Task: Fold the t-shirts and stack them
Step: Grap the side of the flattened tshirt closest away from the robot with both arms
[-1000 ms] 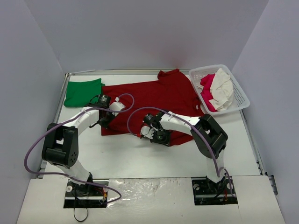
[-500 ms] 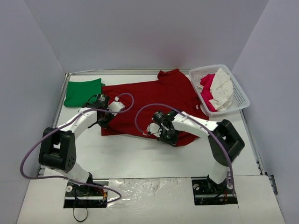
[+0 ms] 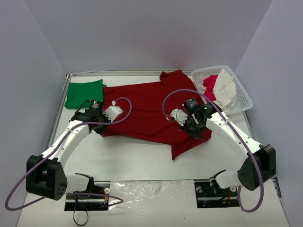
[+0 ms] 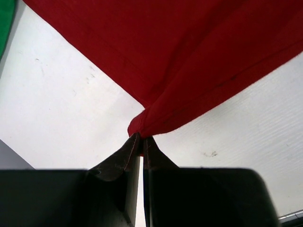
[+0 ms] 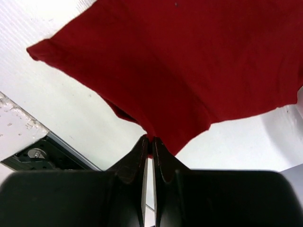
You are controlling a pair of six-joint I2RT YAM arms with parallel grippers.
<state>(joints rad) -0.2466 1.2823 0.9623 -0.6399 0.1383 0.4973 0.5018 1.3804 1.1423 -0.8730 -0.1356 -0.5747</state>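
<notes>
Lying lengthwise left to right across the bench [image 3: 132,156], collar toward the right, the red shirt [image 3: 147,106] is pinched by the left gripper [image 4: 140,142] and the right gripper [image 5: 151,141].

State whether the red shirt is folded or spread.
Spread: the red shirt lies mostly flat, with the left pincer and right pincer each pinching an edge.

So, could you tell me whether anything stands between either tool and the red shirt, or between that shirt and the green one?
Nothing visible does. The left tool and right tool are each shut on the red shirt's edge. The folded green shirt lies right beside the red shirt's far left corner.
</notes>
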